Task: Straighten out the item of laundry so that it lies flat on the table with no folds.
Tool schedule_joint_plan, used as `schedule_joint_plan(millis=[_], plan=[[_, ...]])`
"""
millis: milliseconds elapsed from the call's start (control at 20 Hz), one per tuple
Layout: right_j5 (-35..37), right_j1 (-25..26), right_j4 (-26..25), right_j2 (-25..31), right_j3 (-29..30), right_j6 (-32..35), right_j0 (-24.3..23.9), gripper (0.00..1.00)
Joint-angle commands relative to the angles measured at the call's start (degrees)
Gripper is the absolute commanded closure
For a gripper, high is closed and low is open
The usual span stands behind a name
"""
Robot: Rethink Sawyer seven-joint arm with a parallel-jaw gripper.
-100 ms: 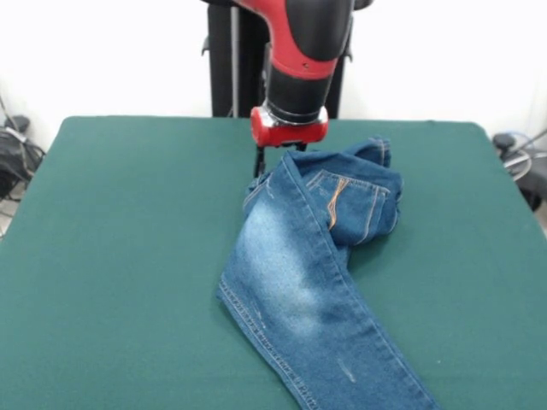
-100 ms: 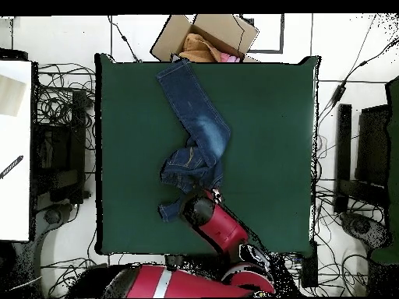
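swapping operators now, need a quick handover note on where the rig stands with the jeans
Gripper: low at the jeans' bunched end; open.
Jeans: on the table, one leg stretched out straight, the waist end and other leg crumpled and folded over beside the gripper.
Done: nothing finished; jeans are not flat.
Left: unfold the bunched waist, pull out the second leg, smooth all folds.

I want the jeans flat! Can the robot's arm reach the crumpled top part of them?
Probably yes. The gripper hangs right at the bunched waist end of the jeans, and nothing on the table stands in the way.
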Motion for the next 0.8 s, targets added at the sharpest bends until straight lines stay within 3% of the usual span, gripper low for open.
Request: schedule_joint_plan(millis=[50, 400, 800], plan=[[3.3, 0.4, 5.0, 0.9, -6.7, 19.8, 3.6, 0.0], [15.6, -1.0, 6.6, -7.2, -10.7, 20.7, 9.7, 0.0], [21.7, -1.7, 5.4, -10.5, -12.8, 22.4, 11.7, 0.0]])
